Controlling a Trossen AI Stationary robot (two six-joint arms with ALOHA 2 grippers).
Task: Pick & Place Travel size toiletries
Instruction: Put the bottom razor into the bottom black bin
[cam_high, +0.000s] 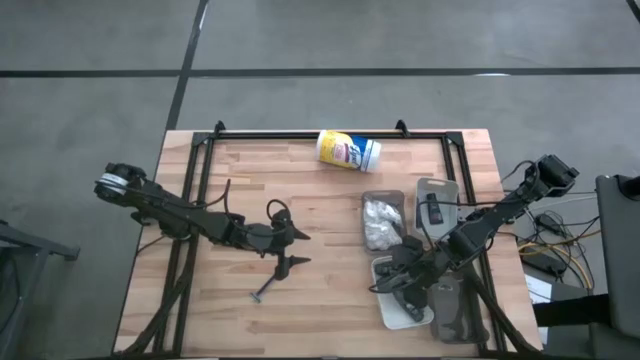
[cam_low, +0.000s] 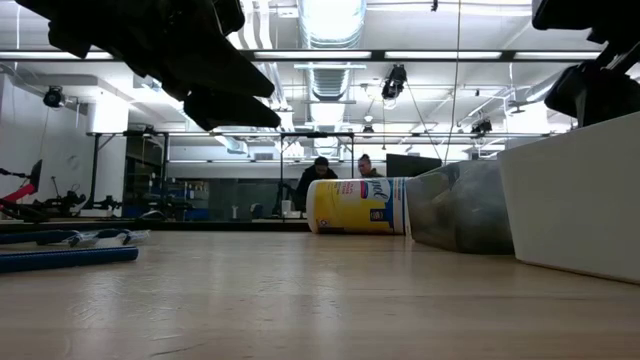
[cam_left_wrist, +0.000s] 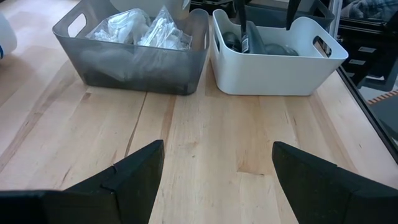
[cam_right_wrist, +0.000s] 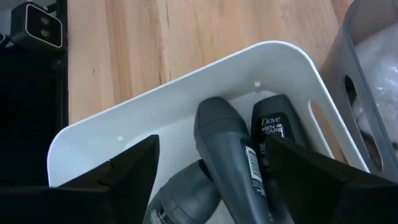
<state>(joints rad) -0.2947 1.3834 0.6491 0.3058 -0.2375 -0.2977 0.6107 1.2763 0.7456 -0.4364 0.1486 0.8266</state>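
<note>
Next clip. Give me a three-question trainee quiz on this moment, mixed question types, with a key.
1. True or false: the right end effector hangs over the white bin with its fingers apart.
2. What fills the grey bin?
A. white crinkly packets
B. dark grey tubes
C. nothing
3. Fill in: the yellow-and-white canister lies on its ____ near the table's far edge.

Key
1. true; nothing is gripped, and dark grey tubes lie in the bin below it.
2. A
3. side

The left end effector waits open above bare table.
</note>
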